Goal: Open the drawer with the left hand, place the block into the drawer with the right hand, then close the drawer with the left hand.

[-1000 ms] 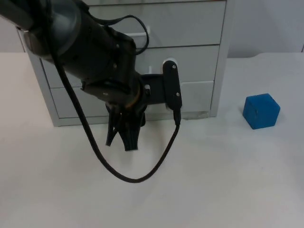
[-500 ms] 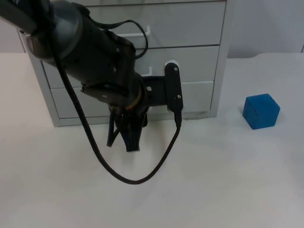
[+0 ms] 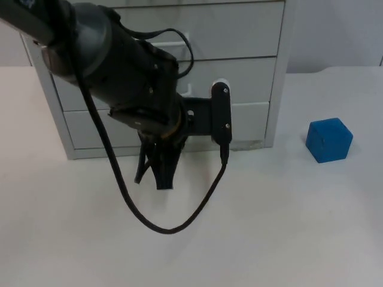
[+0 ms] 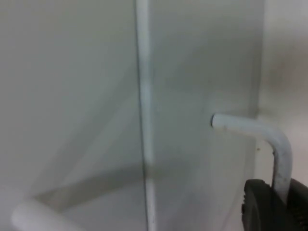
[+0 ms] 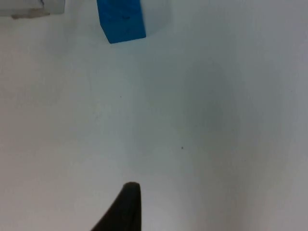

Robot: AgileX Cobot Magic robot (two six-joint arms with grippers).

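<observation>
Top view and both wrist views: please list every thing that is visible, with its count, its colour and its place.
Drawer cabinet: one, light grey, at the back of the table against the wall, all drawers closed.
Drawer handle: white, bent bar on a drawer front, close to the left tool.
Block: one, blue, on the table to the right of the cabinet, apart from it.
Table: one, white, under everything.
Left tool: black, in front of the cabinet's lower drawers, pointing down toward the table.
Right tool: black fingertip above bare table, some way from the block; this arm waits.
</observation>
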